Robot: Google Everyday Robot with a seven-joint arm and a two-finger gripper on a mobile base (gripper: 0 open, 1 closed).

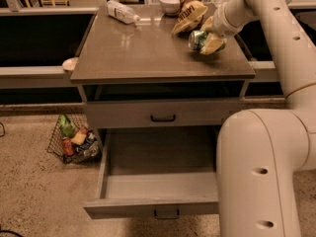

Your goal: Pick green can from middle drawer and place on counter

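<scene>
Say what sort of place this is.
Probably an office kitchenette: snack bag, bowl and bottle on the counter, a wire basket of snacks on the floor. The gripper is releasing the green can over the counter's right side.
</scene>
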